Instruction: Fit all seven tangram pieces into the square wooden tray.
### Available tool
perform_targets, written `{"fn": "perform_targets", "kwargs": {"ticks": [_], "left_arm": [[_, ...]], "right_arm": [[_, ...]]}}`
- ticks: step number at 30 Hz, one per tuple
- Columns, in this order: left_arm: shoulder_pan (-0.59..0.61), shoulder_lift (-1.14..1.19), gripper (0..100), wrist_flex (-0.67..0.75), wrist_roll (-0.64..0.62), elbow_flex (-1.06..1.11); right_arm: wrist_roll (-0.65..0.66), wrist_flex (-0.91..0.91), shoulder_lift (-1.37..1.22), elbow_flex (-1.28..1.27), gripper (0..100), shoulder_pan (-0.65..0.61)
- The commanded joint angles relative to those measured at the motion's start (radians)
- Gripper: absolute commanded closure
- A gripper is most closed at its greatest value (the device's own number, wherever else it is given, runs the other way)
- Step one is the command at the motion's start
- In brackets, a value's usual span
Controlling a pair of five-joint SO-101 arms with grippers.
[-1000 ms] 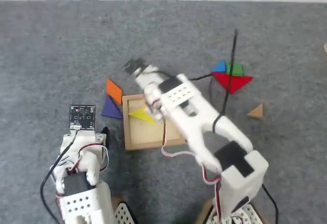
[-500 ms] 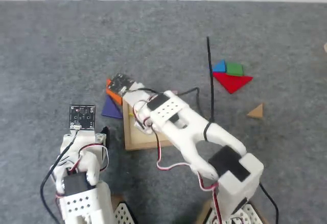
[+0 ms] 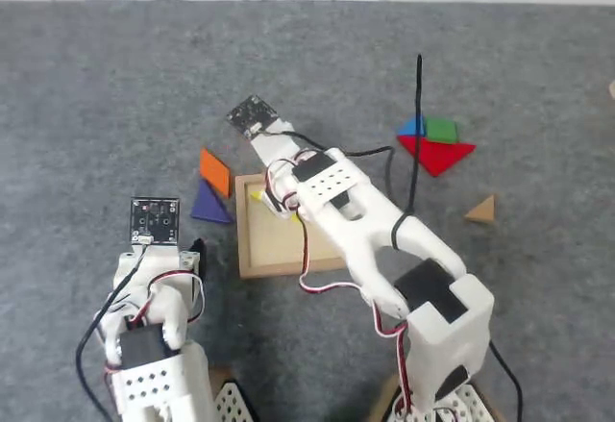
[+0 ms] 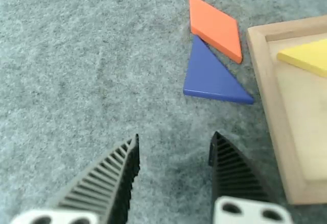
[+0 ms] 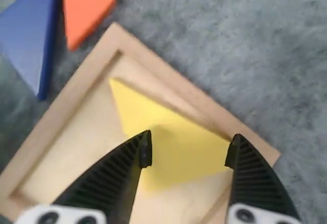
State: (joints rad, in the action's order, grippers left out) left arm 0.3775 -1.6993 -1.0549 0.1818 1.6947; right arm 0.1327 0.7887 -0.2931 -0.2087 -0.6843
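- So the yellow triangle (image 5: 153, 122) is lying flat inside the tray (image 3: 252, 266), tucked against one corner. The right gripper (image 5: 189, 150) is hanging right over it, jaws spread, pinching nothing.
- Our worry: if that gripper is dropping straight down from here, a finger is probably landing on the triangle or catching the tray's rim. That would be shoving the piece out of its corner or tipping it up.
- Six pieces are still sitting outside the tray. The orange parallelogram (image 3: 215, 171) and dark blue triangle (image 3: 209, 204) are lying just beside one side of the tray and touching each other, so grabbing one is likely dragging the other along.
- The red triangle (image 3: 437, 153), green square (image 3: 442, 131) and light blue triangle (image 3: 413, 126) are bunching together well apart from the tray on the opposite side, so we're seeing the same neighbour-knocking risk there. The tan triangle (image 3: 480, 210) is sitting alone out that way too.
- The left gripper (image 4: 174, 141) is hovering over the grey carpet (image 3: 96, 76) near the tray, jaws apart, empty.
- Half a second ago the right arm was swinging out past the tray's edge toward the orange piece. Now it's sitting back over the tray's corner. The left arm and the outside pieces aren't budging.
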Motion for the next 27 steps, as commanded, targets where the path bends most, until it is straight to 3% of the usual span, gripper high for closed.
{"fn": "perform_targets", "kwargs": {"ticks": [1,10,19,27], "left_arm": [[-0.002,-0.011,78,-0.003,0.008,-0.005],[-0.002,-0.011,78,-0.003,0.008,-0.005],[-0.002,-0.011,78,-0.003,0.008,-0.005],[-0.002,-0.011,78,-0.003,0.008,-0.005]], "right_arm": [[-0.018,-0.031,0.007,0.055,75.4,0.008],[0.023,-0.064,-0.044,0.071,75.4,0.008],[0.031,0.045,-0.232,0.299,75.4,0.010],[0.031,0.142,-0.191,0.354,75.4,0.012]]}}
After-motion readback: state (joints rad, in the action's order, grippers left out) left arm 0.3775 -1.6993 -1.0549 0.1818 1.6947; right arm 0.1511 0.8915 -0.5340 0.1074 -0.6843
